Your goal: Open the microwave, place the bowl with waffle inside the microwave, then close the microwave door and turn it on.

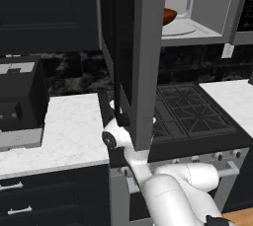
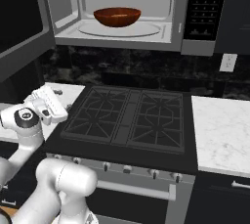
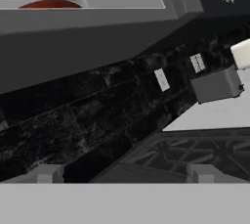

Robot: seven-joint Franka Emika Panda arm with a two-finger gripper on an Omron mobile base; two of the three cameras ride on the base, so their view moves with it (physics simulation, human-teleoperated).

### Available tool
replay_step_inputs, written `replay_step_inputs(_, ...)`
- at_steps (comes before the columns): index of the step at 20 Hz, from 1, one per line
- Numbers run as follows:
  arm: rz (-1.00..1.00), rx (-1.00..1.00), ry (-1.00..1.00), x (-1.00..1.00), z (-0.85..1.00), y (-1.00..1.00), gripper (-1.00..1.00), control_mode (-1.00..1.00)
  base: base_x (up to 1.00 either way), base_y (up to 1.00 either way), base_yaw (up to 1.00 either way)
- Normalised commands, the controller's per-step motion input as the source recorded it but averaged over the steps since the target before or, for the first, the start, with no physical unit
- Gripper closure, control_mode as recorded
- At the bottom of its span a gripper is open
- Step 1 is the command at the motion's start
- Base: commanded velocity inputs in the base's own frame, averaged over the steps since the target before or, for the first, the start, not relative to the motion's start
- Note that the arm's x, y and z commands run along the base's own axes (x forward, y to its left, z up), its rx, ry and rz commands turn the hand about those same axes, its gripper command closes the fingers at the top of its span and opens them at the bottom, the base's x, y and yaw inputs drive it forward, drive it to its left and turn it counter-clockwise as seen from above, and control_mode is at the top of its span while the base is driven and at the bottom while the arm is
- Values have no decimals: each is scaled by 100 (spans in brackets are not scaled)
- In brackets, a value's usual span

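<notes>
Gripper (image 2: 49, 101) jaws apart, empty; microwave door (image 1: 136, 57) open just above — upswing could clip its edge w/o shutting it.

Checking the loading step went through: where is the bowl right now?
The bowl sits inside the open microwave, on its round turntable, above the stove in the right base view.

So the microwave (image 2: 117, 15) sits up above the stove (image 2: 127, 120), door (image 1: 136, 57) swung open out to the left. The bowl (image 2: 117, 16) is inside, on the turntable (image 2: 119, 30). Control strip (image 2: 205, 8) is on the microwave's right. Table (image 2: 222, 132) runs right of the stove, more table (image 1: 69, 131) on the left with a boxy appliance (image 1: 20, 104) on it. The gripper (image 2: 49, 101) hangs over the stove's left edge, below the door.
</notes>
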Motion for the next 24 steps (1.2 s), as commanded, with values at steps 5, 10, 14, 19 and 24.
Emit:
replay_step_inputs(5, 0, -1, -29, 0, -11, 70, -100, -100, 0, 0, 0)
replay_step_inputs(10, 0, -2, -29, 0, -1, 96, -100, -100, 0, 0, 0)
replay_step_inputs(14, 0, -1, -24, 0, -8, 91, -100, -100, 0, 0, 0)
replay_step_inputs(19, 0, -3, -27, 0, -14, 76, -100, -100, 0, 0, 0)
replay_step_inputs(24, 0, -2, -48, -34, 1, 57, -100, -100, 0, 0, 0)
